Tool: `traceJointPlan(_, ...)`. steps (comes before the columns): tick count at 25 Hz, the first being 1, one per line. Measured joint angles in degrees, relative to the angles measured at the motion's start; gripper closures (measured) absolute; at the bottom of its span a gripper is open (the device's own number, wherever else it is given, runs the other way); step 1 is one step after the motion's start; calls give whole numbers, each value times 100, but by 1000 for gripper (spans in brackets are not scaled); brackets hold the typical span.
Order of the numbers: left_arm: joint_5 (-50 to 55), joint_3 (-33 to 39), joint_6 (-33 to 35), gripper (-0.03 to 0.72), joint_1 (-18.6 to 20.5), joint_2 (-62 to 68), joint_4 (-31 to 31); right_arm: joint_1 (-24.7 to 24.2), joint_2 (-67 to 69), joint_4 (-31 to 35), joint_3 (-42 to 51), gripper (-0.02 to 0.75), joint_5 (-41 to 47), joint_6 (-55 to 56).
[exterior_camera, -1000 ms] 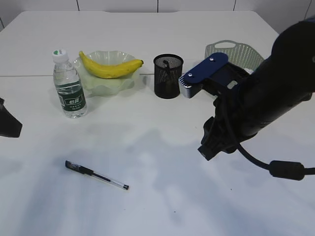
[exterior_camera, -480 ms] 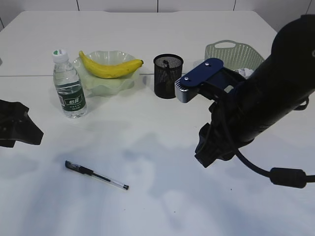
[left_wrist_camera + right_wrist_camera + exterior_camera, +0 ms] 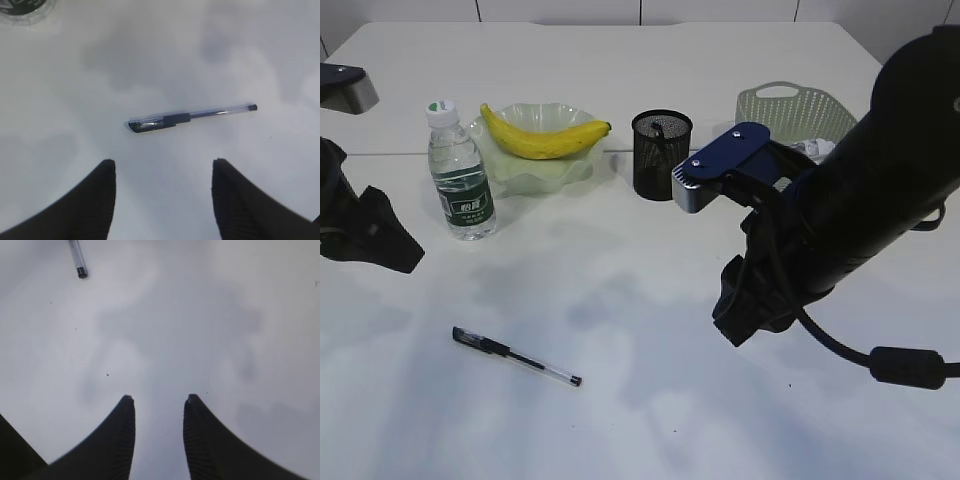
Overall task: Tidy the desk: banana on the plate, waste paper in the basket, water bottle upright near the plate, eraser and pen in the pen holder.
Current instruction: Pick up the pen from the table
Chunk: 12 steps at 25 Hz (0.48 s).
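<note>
The pen lies flat on the white table at the front left. In the left wrist view the pen lies just ahead of my left gripper, which is open and empty above the table. My right gripper is also open with nothing between its fingers, and the pen's end shows at the top left. The banana rests on the green plate. Beside the plate the water bottle stands upright. The black mesh pen holder stands mid-table. The eraser is out of view.
The green basket sits at the back right with crumpled white paper in it, partly behind my right arm. My left arm is at the left edge, near the bottle.
My left arm has come in from the left edge, moving level toward the bottle. The right arm has shifted slightly left. Both grippers kept their opening and the pen has not moved.
</note>
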Motion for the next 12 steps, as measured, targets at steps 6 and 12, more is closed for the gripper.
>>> traceJointPlan(6,293,-177,1696,253,0,422,12,0,0,47,0,489,71,-98)
traceJointPlan(12,242,-187,3294,253,0,578,20,0,0,71,0,489,121,-106)
